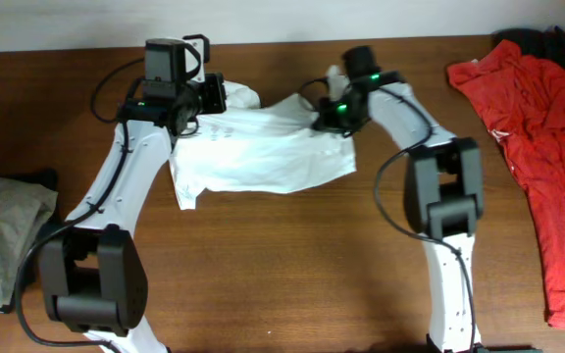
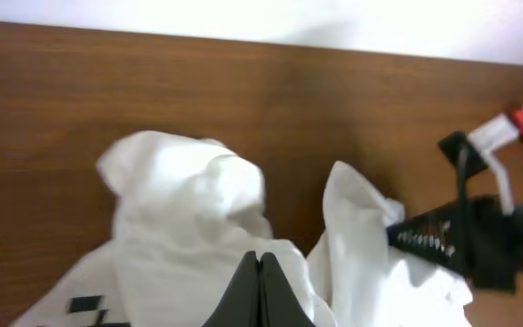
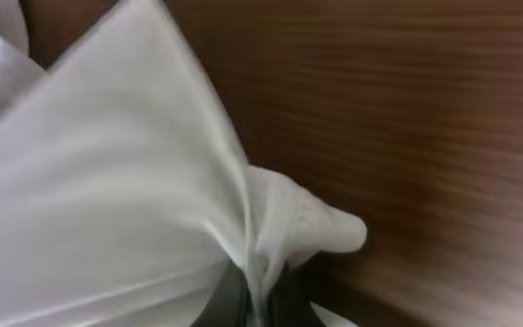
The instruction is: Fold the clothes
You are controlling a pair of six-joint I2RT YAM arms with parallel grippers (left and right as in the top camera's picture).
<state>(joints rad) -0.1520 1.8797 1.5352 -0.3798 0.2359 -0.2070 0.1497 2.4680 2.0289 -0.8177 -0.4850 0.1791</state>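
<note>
With only the right gripper [image 3: 254, 298] pinched shut on the T-shirt [image 1: 263, 155] at the table's [image 1: 292, 275] far middle, uneven pulling could slip the thin fabric free.

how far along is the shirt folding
Early stage. Done: only the right gripper looks shut on the far edge of the white T-shirt. In hand: that edge is bunched up at the right gripper. Left: no clean fold shows yet; the shirt's body lies spread and wrinkled on the table.
</note>
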